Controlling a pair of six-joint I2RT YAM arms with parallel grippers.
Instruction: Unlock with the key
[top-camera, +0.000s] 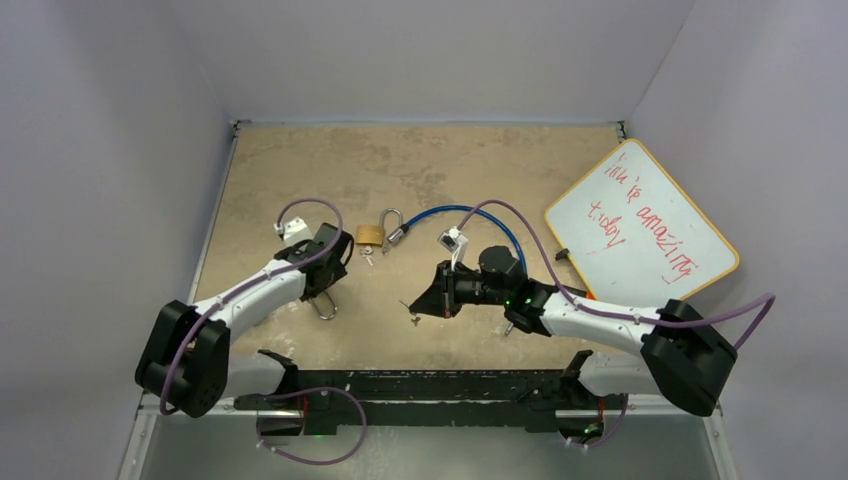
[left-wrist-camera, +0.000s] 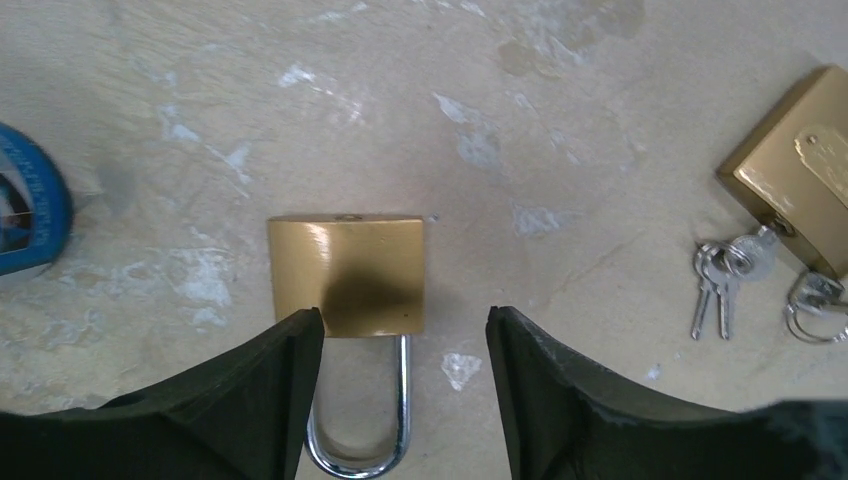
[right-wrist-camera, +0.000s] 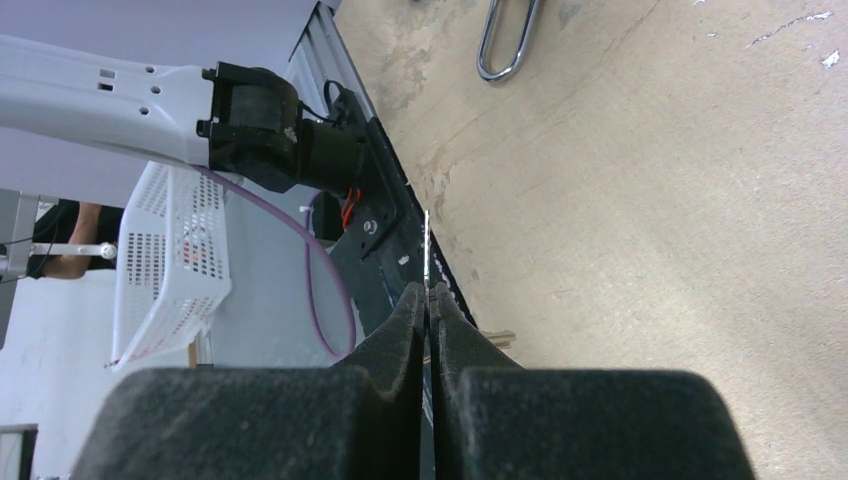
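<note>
A brass padlock (left-wrist-camera: 345, 275) lies flat on the table, its steel shackle (left-wrist-camera: 360, 440) pointing toward me between my left fingers. My left gripper (left-wrist-camera: 405, 325) is open and straddles the shackle end without touching it. In the top view only the shackle (top-camera: 325, 308) shows below the left gripper (top-camera: 322, 288). My right gripper (top-camera: 412, 305) is shut on a key (right-wrist-camera: 427, 245), seen edge-on as a thin blade sticking out past the fingertips (right-wrist-camera: 415, 310). It is held well above the table, right of the padlock, pointing left.
A second brass padlock (top-camera: 370, 236) with a bunch of keys (left-wrist-camera: 725, 280) lies further back, hooked to a blue cable (top-camera: 470, 212). A whiteboard (top-camera: 640, 220) leans at the right. A blue object (left-wrist-camera: 25, 215) shows at the left wrist view's edge.
</note>
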